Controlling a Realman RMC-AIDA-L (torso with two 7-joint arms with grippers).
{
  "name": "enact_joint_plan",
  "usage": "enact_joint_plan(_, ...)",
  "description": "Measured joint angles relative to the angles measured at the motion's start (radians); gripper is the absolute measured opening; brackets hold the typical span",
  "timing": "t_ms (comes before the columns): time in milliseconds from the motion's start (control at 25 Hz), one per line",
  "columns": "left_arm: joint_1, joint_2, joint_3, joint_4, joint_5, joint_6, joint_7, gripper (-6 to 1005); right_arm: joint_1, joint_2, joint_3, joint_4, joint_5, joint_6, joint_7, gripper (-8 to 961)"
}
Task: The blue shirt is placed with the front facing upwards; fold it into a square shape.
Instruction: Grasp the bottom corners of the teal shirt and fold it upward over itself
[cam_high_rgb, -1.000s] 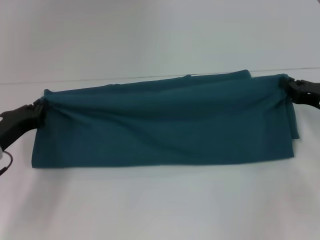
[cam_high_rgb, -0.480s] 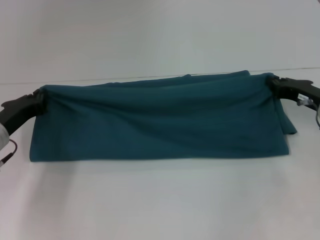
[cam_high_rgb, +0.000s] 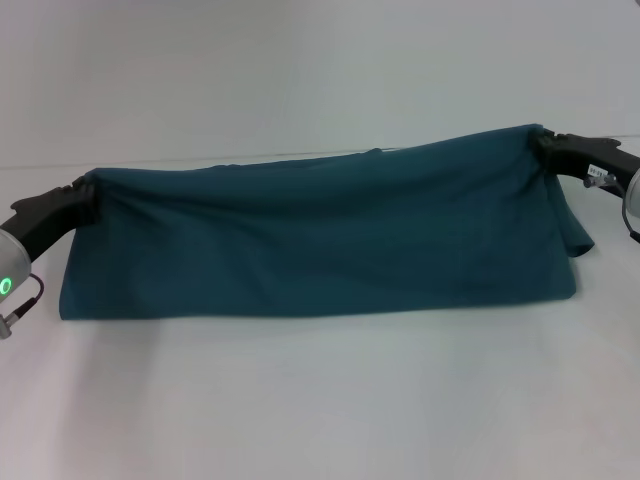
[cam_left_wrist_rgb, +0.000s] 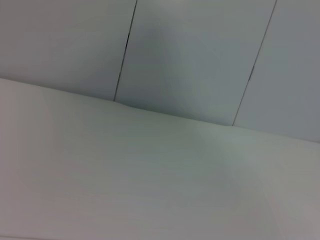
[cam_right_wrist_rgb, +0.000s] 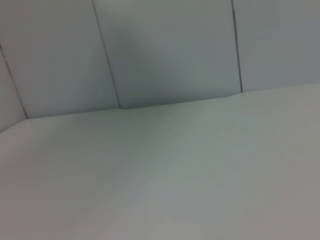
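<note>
The blue shirt (cam_high_rgb: 320, 240) hangs as a long teal band across the head view, its plain back toward me and no lettering showing. Its top edge is lifted off the white table (cam_high_rgb: 320, 400) while its lower edge rests on it. My left gripper (cam_high_rgb: 90, 195) is shut on the shirt's top left corner. At the top right corner my right gripper (cam_high_rgb: 540, 140) is shut on the cloth, a bit higher than the left. A loose flap (cam_high_rgb: 578, 240) droops under the right corner. Neither wrist view shows the shirt or any fingers.
White table surface (cam_left_wrist_rgb: 125, 175) runs to a panelled grey wall (cam_left_wrist_rgb: 195, 55) behind. The same table (cam_right_wrist_rgb: 190, 170) and wall (cam_right_wrist_rgb: 165, 50) fill the right wrist view. Bare table lies in front of the shirt.
Both grippers have drawn the shirt's top edge away from me. The right corner moved most, and the fold behind it is now covered.
</note>
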Motion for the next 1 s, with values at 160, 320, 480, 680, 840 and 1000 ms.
enact_joint_plan(160,-0.012,0.0,0.0,0.0,0.0,-0.021,-0.003,57,0.007,-0.006,0.0,0.008,0.005,0.018,0.0,76)
enact_joint_plan(320,-0.03,0.0,0.001,-0.008,-0.013,-0.055,0.001,57,0.02,-0.01,0.0,0.013,0.005,0.037,-0.001,76)
enact_joint_plan(480,-0.051,0.0,0.002,-0.017,-0.015,-0.097,0.003,57,0.04,-0.01,-0.011,0.027,0.005,0.081,-0.006,76)
enact_joint_plan(680,-0.075,0.0,0.002,-0.022,-0.015,-0.151,0.003,56,0.067,-0.015,-0.028,0.063,0.006,0.149,-0.035,77)
enact_joint_plan(840,-0.091,0.001,0.001,-0.035,-0.015,-0.18,0.004,56,0.083,-0.018,-0.029,0.077,0.006,0.189,-0.062,77)
enact_joint_plan(1000,-0.11,0.002,0.002,-0.038,-0.015,-0.208,0.005,56,0.091,-0.019,-0.029,0.079,0.006,0.216,-0.065,77)
